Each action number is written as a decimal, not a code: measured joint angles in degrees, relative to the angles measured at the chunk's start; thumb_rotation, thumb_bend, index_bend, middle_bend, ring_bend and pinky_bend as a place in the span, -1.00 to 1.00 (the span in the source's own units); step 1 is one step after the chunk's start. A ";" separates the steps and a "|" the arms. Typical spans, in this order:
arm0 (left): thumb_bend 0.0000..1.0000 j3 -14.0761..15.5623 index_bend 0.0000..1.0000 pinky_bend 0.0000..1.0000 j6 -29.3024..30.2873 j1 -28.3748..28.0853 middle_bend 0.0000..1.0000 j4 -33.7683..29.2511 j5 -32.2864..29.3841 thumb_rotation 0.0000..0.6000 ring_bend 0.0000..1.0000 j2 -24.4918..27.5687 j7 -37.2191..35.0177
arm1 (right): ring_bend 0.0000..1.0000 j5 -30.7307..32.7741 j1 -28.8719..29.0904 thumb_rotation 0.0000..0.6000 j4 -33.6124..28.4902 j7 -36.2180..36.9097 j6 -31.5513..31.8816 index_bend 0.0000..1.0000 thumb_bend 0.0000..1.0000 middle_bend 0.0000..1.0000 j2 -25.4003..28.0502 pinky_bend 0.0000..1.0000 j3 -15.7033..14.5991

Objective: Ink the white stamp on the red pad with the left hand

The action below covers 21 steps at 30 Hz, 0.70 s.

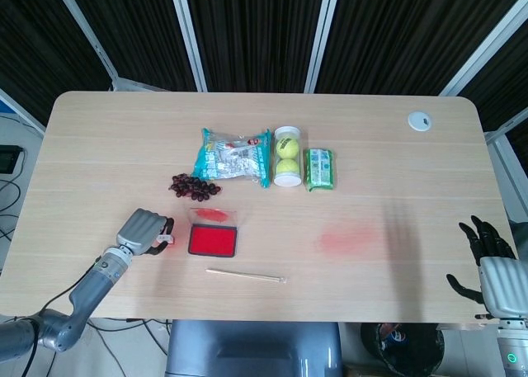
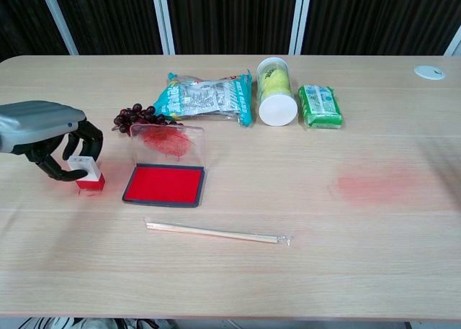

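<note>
We see the dark fingers (image 2: 81, 138) of the left hand (image 2: 49, 131) curled down around the white stamp (image 2: 83, 167), gripping its white top at the left edge of the chest frame. The stamp's red base (image 2: 91, 182) sits down on the table (image 2: 238, 271), over a faint reddish smear on the wood. In the head view the same left hand (image 1: 142, 230) shows in the lower left of the frame, with the stamp (image 1: 167, 240) just peeking out to its right.

Just to the right of the stamp, apart from it, lies the red pad (image 2: 166, 183) in its dark tray, its clear lid (image 2: 167, 141) standing open behind it with red stains on the plastic. Below the pad in the frame we find a thin wooden stick (image 2: 216, 232) in a clear wrapper. Above the pad sit a bunch of dark grapes (image 2: 132, 117), a blue-green snack bag (image 2: 205, 97), a clear tube of tennis balls (image 2: 275, 91) and a green packet (image 2: 319, 105), in a row toward the upper middle. A larger pink stain (image 2: 374, 181) marks the table right of centre.

At the lower right corner of the head view we see the right hand (image 1: 487, 257), above the table's right front corner, fingers spread and holding nothing.
</note>
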 measured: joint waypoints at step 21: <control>-0.06 -0.93 0.18 0.20 -1.10 0.02 0.05 1.06 -0.01 1.00 -0.06 -1.45 0.60 | -1.00 -0.04 -0.01 1.00 0.10 0.06 0.03 -0.73 -0.43 -1.00 -0.02 -0.62 0.00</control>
